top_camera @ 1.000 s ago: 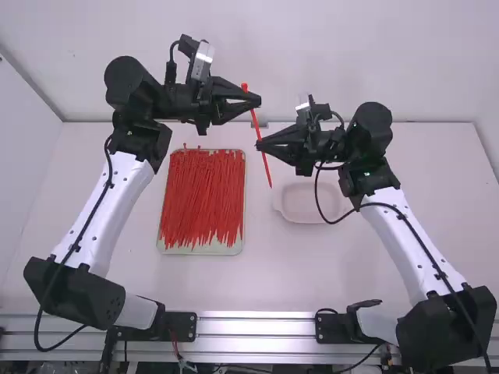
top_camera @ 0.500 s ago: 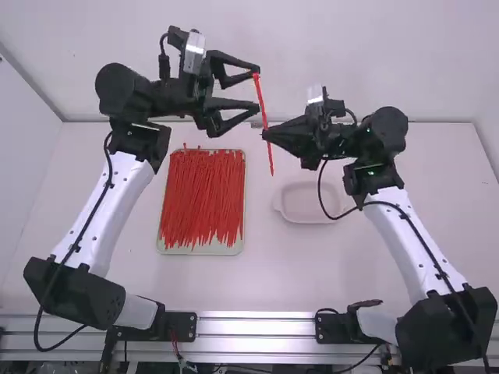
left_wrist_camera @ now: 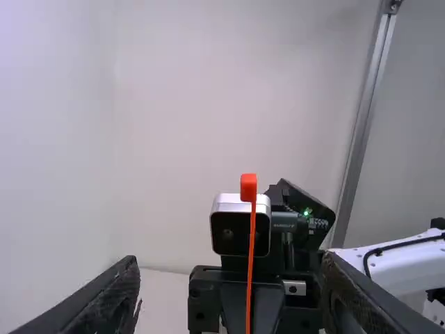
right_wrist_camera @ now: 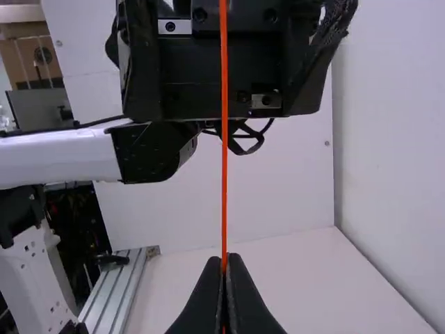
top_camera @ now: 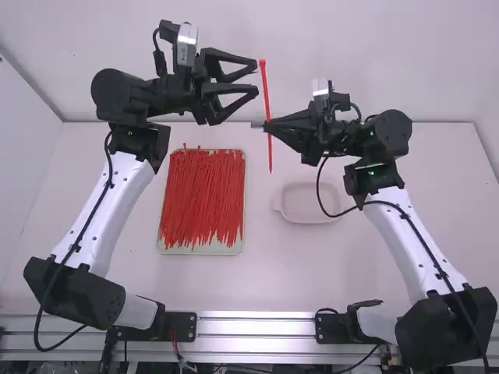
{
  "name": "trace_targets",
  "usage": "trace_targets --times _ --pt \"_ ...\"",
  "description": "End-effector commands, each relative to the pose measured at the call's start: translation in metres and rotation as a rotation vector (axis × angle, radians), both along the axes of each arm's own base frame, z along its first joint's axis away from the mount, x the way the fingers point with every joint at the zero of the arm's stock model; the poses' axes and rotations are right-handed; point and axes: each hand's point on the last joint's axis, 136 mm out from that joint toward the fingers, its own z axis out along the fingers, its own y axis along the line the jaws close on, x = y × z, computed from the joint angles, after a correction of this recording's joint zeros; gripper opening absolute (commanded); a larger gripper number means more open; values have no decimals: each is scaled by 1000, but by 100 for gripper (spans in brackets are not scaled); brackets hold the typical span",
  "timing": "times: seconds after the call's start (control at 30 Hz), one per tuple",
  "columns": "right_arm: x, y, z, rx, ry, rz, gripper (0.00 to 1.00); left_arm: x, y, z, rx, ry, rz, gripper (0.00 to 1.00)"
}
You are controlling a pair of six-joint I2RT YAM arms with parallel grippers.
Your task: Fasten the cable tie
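Cable tie [top_camera: 266, 101] is standing upright in the air over the far middle of the surface [top_camera: 312, 265]. It is a straight red strap, with its square head on top and its pointed tail hanging down. At the left, a tray [top_camera: 201, 251] is lying on the surface, holding a heap of spare red ties [top_camera: 203, 199]. Higher up, the left hand [top_camera: 255, 78] is hovering with fingers spread wide, gripping nothing, just left of the head. The right hand [top_camera: 268, 125] is pinching the strap's middle, clenched on it. Nearer, a white dish [top_camera: 308, 204] is sitting. Fastening is looking barely begun: no loop is formed, and the tail is not yet threaded through the head.
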Motion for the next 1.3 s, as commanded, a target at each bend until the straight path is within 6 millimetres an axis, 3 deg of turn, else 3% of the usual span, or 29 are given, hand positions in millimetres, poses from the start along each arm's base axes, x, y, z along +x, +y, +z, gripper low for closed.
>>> trace_targets --times 0.0,0.23,0.57,0.7,0.9,1.23,1.27 --pt "-2 4 6 8 -22 4 0 -2 -2 2 -10 0 -1 62" --pt "-6 8 6 8 -28 20 0 0 -1 5 -27 25 7 42" --pt "-2 9 1 -4 -4 9 0 -8 -7 9 -39 18 -23 32" --pt "-2 9 1 -4 -3 8 0 -10 -10 8 -36 25 -34 13" --pt "-1 9 1 -4 -3 8 0 -11 -10 8 -35 21 -36 3" --pt "-1 9 1 -2 -3 4 1 -9 -10 6 -30 38 -35 2" --pt "-1 9 1 -3 -4 6 8 -8 -10 5 -27 37 -30 2"
